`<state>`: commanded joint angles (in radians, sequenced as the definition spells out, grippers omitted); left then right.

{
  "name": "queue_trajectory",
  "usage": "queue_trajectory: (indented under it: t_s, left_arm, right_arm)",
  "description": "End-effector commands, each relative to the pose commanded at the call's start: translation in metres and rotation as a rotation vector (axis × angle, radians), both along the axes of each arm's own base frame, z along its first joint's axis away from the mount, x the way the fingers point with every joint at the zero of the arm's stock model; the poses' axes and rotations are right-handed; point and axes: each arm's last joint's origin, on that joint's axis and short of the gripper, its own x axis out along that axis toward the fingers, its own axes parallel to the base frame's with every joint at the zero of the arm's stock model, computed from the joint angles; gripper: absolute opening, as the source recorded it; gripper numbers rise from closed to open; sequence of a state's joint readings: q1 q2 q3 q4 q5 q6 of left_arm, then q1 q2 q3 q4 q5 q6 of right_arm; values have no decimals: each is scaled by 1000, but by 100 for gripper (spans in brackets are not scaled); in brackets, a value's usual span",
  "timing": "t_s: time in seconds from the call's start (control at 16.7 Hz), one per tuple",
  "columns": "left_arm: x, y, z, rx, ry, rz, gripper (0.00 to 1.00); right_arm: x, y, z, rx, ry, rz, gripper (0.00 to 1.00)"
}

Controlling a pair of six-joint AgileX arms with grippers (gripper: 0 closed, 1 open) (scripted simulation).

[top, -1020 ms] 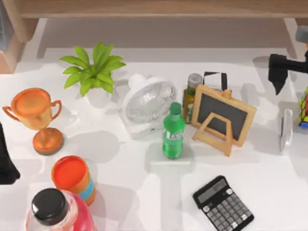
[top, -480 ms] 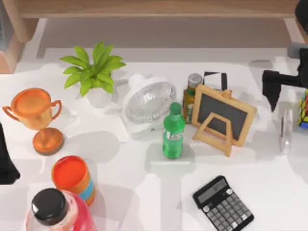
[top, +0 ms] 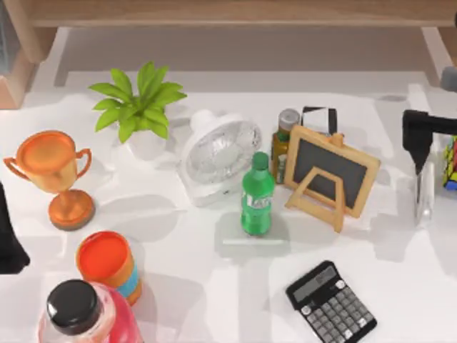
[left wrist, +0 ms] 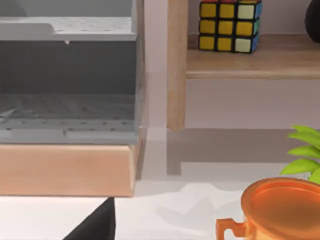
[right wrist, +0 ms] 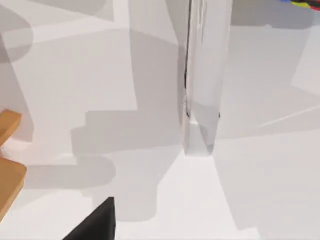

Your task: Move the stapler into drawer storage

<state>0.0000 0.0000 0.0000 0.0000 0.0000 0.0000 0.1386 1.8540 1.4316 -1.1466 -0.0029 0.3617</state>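
Our right gripper [top: 418,146] hangs pointing down near the table's far right edge, while our left arm [top: 10,239] sits parked at the left edge.

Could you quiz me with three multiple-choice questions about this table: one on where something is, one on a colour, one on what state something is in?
1. Where does the stapler lie?
A. near the table's right edge
B. beside the trophy
C. in front of the calculator

2. What colour is the bottle in front of the fan?
A. red
B. green
C. blue

3. Is the stapler held by the right gripper?
A. yes, lifted
B. no, it lies on the table
C. yes, over the drawer

Answers:
1 A: it sits far right, by the puzzle cube.
2 B: its body and cap are green.
3 B: the gripper hangs just above it.
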Motion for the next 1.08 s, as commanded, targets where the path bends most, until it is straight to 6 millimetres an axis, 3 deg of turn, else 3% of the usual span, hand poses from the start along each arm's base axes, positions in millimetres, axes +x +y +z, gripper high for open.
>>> queue_trajectory:
  t_s: [0.18,0.48,0.84,1.08]
  left_arm:
    - [0,0,0,0,0,0,100]
    - [0,0,0,0,0,0,100]
    - [0,0,0,0,0,0,100]
    - [0,0,0,0,0,0,100]
  right_arm:
    - [4,-2,-19,-1,-2,-3,100]
    - [22,8,-83,1,10,3,100]
    - [27,8,-90,0,0,1,100]
    - [27,8,-90,0,0,1,70]
